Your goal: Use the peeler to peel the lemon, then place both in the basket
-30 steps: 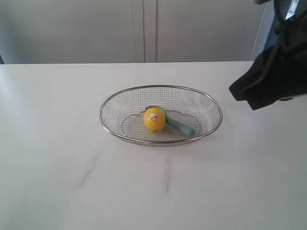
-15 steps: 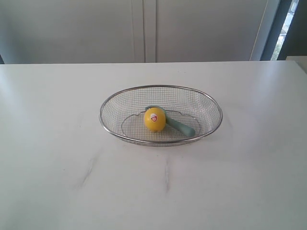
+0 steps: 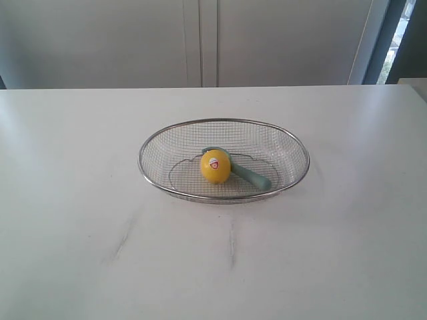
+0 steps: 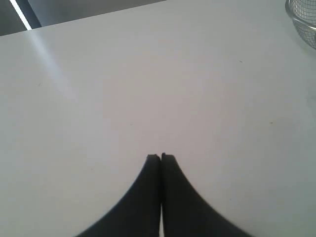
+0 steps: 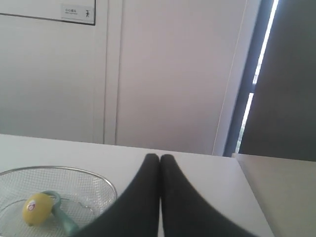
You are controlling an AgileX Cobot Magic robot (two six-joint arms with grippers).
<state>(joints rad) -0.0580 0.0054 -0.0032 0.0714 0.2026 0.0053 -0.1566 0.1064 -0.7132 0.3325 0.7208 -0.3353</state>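
The yellow lemon [image 3: 215, 166] with its white-and-red sticker sits inside the wire basket [image 3: 153, 140] at the middle of the white table. The teal peeler [image 3: 250, 175] lies under and behind the lemon in the basket, its handle pointing right. Neither arm shows in the exterior view. My left gripper [image 4: 161, 157] is shut and empty above bare table, with the basket's rim [image 4: 300, 19] far off. My right gripper [image 5: 160, 157] is also shut on nothing, away from the basket [image 5: 98, 178], where the lemon [image 5: 37, 208] and peeler [image 5: 61, 216] lie.
White cabinet doors [image 3: 200, 40] stand behind the table. A dark window strip [image 3: 400, 40] is at the back right. The table's right edge [image 5: 244, 187] shows in the right wrist view.
The right arm, a dark shape at the upper right of the exterior view one second ago, has gone out of that view. The lemon, peeler and basket have not moved.
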